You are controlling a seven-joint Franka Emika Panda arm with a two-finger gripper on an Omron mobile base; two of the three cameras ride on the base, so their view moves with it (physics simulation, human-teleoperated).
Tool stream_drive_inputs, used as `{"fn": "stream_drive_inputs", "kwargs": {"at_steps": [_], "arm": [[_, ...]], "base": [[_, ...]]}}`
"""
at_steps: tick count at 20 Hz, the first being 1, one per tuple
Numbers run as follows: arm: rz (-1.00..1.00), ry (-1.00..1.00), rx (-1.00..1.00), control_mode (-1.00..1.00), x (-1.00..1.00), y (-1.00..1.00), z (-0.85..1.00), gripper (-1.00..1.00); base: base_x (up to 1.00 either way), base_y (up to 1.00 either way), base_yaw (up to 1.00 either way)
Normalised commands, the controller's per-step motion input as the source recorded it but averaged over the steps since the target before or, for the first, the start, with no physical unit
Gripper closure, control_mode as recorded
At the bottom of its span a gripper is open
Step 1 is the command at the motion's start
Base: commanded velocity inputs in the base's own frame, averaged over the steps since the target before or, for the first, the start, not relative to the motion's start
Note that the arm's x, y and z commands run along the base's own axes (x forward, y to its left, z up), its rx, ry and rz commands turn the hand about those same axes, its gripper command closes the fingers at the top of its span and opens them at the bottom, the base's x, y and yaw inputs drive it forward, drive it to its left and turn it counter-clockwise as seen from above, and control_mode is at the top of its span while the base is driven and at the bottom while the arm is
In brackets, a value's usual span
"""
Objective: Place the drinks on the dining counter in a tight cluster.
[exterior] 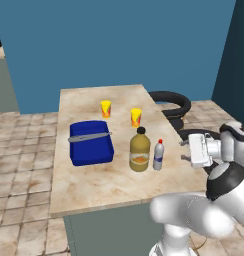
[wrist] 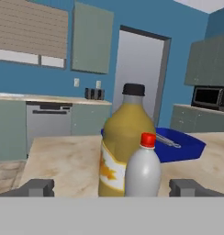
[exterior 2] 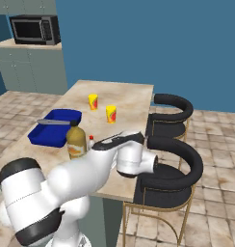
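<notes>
A: The gripper (wrist: 112, 187) hangs wide open and empty, level with the silver-white bottle (wrist: 142, 166), off the dining counter (exterior: 89, 187) edge.

B: That bottle stands just beside the amber bottle (exterior: 139, 150). It should advance straight, centring the jaws without nudging the amber one.

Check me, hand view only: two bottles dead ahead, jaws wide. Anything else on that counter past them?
Observer: A blue tray with a utensil across it sits beyond the amber bottle.
Operator: Gripper clear of the small bottle?
Observer: Yes. The open gripper sits by the dining counter's stool-side edge, with a gap to the silver-white bottle.
Operator: What's beside the hand?
Observer: Black stools along that edge, one right under the wrist.
</notes>
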Motion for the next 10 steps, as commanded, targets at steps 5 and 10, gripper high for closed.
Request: {"fn": "stream_drive_inputs", "kwargs": {"at_steps": [5, 10], "arm": [[-0.09, 0.05, -0.01, -1.0, -0.4, -0.1, 0.26, -1.0], [-0.07, 0.04, -0.02, -1.0, -0.39, -0.11, 0.19, -1.0]], "base": [[0.0, 0.0, 0.0], [0.0, 0.0, 0.0]]}}
